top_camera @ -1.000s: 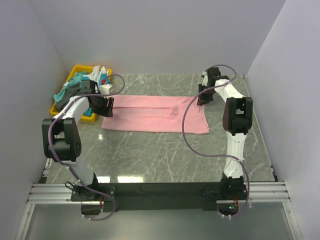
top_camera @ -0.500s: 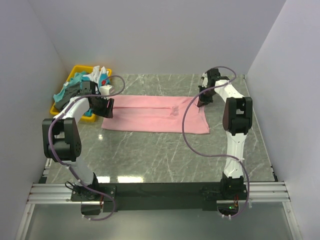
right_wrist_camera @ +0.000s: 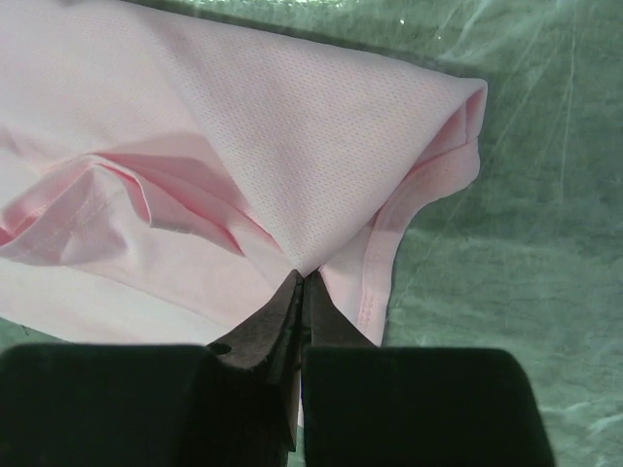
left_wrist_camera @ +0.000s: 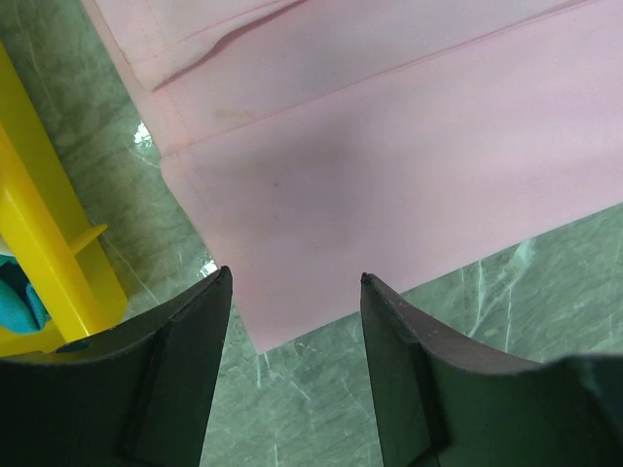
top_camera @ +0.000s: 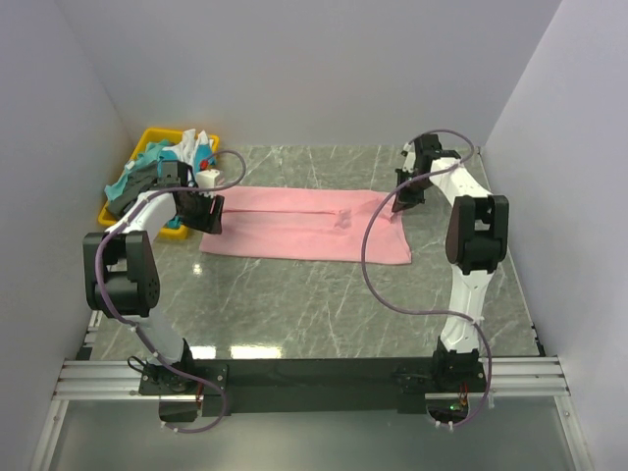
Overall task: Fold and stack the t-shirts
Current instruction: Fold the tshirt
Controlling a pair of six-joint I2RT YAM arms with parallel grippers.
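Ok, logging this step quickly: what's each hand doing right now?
Left hand: open, above a corner of the pink t-shirt, holding nothing.
Right hand: closed, pinching the pink t-shirt.

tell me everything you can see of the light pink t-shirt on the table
The light pink t-shirt is thin soft cloth with a fine mesh weave and stitched hems. It lies folded into a long flat band across the far half of the grey-green marble table, smooth at its left end, rumpled at its right. The right gripper is shut on a pinch of cloth by the right hem; the left gripper stands open over its near left corner.
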